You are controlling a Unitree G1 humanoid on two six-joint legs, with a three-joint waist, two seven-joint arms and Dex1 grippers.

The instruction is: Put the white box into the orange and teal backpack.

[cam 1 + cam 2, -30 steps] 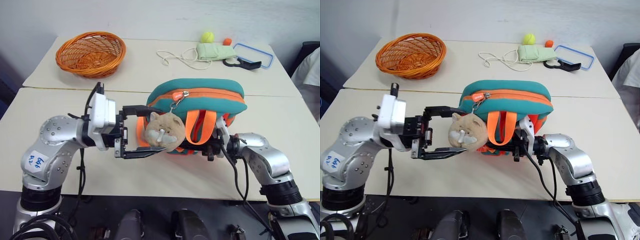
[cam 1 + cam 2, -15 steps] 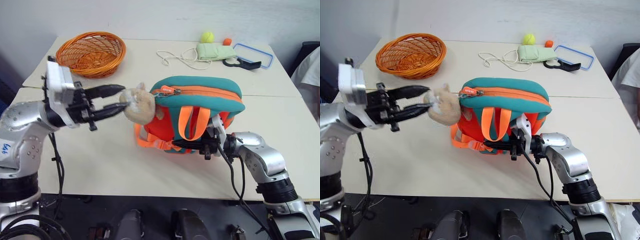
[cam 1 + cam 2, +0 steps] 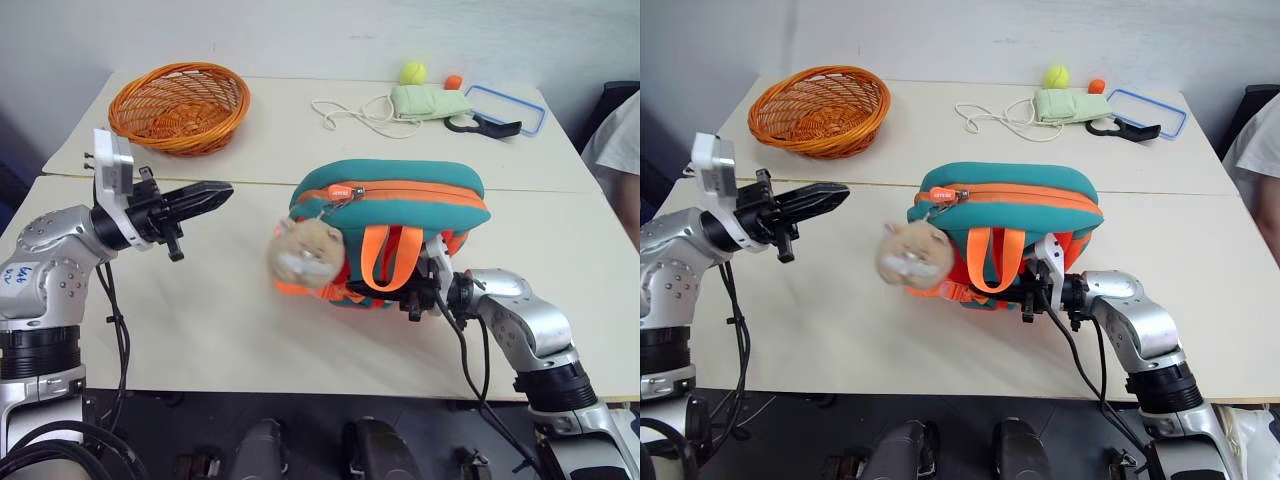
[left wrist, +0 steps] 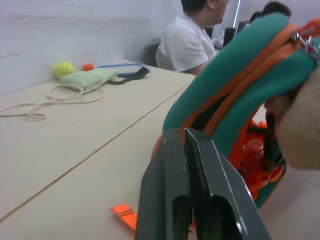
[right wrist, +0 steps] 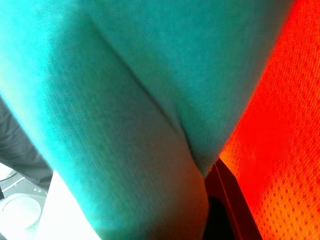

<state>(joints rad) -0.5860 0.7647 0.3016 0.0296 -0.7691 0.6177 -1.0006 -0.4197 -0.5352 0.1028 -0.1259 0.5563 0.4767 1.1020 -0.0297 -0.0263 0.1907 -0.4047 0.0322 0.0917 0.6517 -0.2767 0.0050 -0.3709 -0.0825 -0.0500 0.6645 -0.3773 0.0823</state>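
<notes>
The orange and teal backpack (image 3: pixel 400 190) stands on the near table, its zipper not fully shut along the top. Its tan plush cat charm (image 3: pixel 305 252) hangs free and blurred at the front left corner. My left gripper (image 3: pixel 222 190) is shut and empty, held in the air to the left of the backpack and pointing toward it; in the left wrist view its fingers (image 4: pixel 186 145) are pressed together. My right gripper (image 3: pixel 420 295) is shut on the backpack's lower right edge, with teal fabric (image 5: pixel 125 100) close against its camera. The white box is out of view.
An orange wicker basket (image 3: pixel 180 105) sits at the far left. At the far right lie a green pouch with a cord (image 3: pixel 428 100), a yellow ball (image 3: pixel 413 72), a black tool (image 3: pixel 480 125) and a blue-rimmed clear lid (image 3: pixel 510 108). A person (image 3: pixel 615 140) sits at the right edge.
My left gripper closed on the cat charm, pulled it left, then lost it. The charm has swung back to the backpack, which settled upright. The right gripper stayed put.
</notes>
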